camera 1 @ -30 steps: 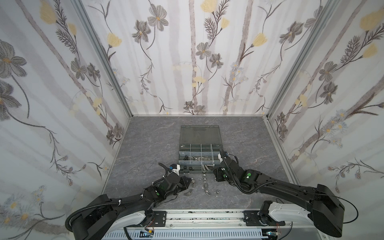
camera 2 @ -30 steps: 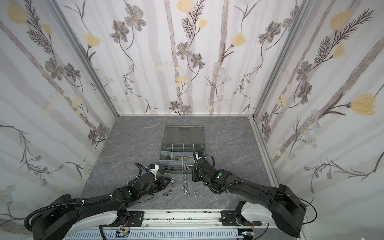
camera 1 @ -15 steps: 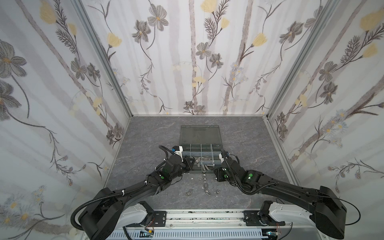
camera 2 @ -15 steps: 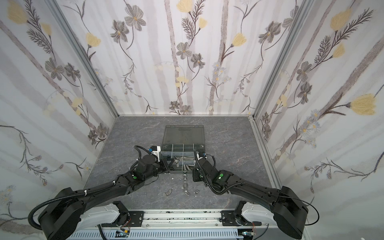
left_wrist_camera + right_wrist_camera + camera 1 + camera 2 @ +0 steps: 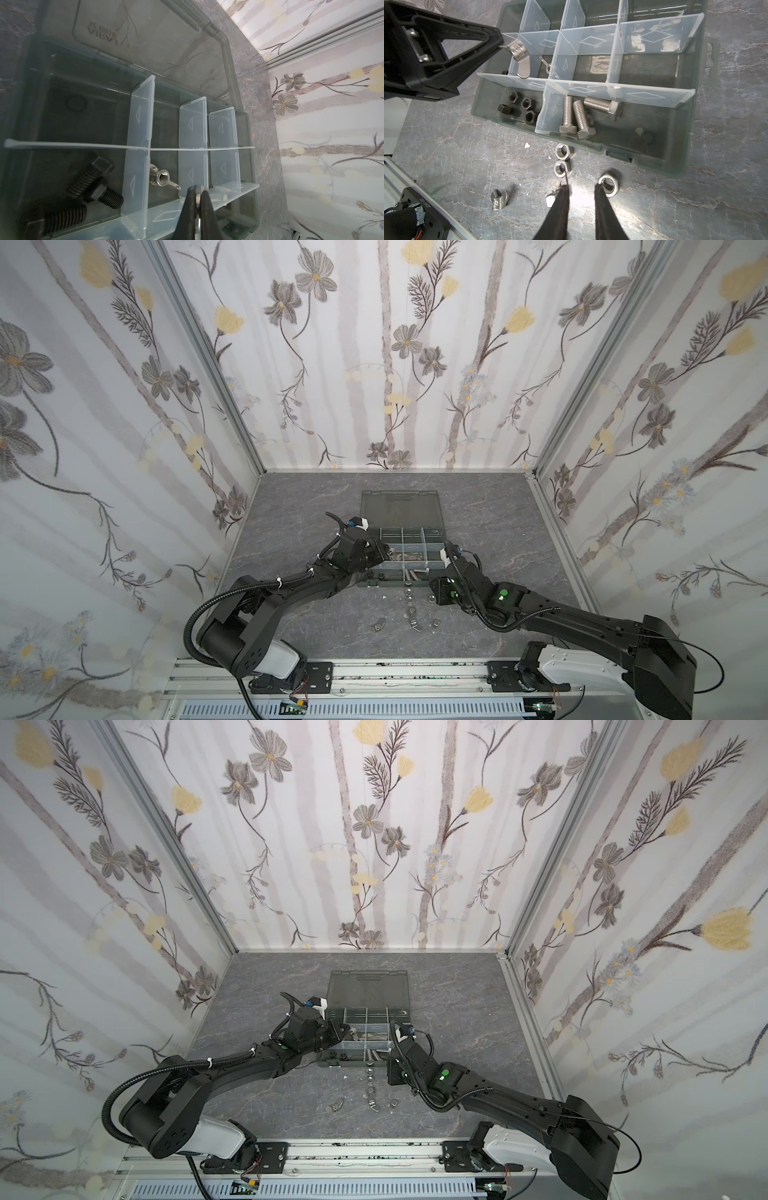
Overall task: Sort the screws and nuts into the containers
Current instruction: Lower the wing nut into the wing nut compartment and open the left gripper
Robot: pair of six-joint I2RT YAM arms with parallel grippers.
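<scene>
The dark grey organizer box (image 5: 390, 581) lies open mid-table in both top views, its containers split by pale dividers. My left gripper (image 5: 497, 42) is shut on a silver wing nut (image 5: 520, 56) above a middle-row container; another wing nut (image 5: 162, 178) lies there. Black screws (image 5: 89, 182) fill the neighbouring one. Front-row containers hold black nuts (image 5: 519, 106) and silver screws (image 5: 577, 116). My right gripper (image 5: 581, 187) hangs open, holding nothing, just over the table before the box. Loose silver nuts (image 5: 608, 185) (image 5: 561, 168) (image 5: 563, 150) lie around its tips.
The smoky lid (image 5: 399, 508) lies flat behind the box. A wing nut (image 5: 499, 199) rests on the table nearer the rail, and another (image 5: 551, 198) shows partly behind a right finger. The metal rail (image 5: 374, 672) borders the near edge.
My left arm has swung from the table in front of the box up and over its middle row, carrying the wing nut. The right gripper has hardly moved.
</scene>
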